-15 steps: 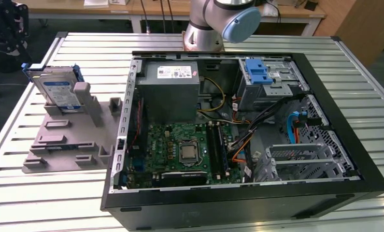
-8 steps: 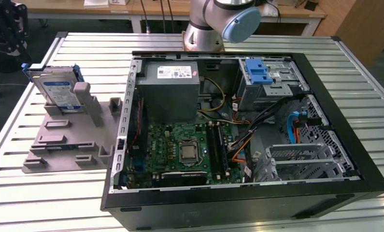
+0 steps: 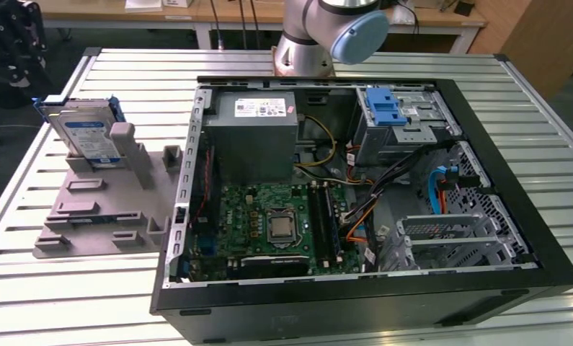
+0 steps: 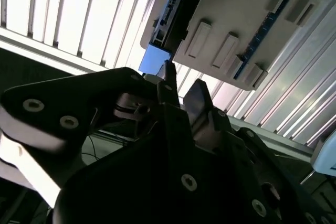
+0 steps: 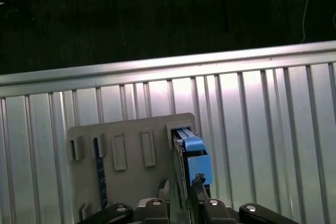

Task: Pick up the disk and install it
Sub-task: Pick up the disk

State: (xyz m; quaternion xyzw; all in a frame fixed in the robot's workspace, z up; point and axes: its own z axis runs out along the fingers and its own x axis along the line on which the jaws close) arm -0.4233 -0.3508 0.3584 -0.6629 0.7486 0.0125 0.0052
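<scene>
Blue-framed disk [image 3: 82,135] stands on edge, upright in grey holder [image 3: 86,216].

Disk [image 3: 82,135]: silver hard drive in a blue plastic carrier bracket, standing on edge.
White-and-blue label faces outward, with the blue bracket framing its sides. It stands upright, tilted slightly, in a slot at the far end of a grey holder block [image 3: 104,194] on the slatted metal surface [image 3: 36,288]. It is at the exterior view's left of the open computer case [image 3: 363,303], apart from it. In the first wrist view the disk [image 5: 193,161] shows edge-on.
</scene>
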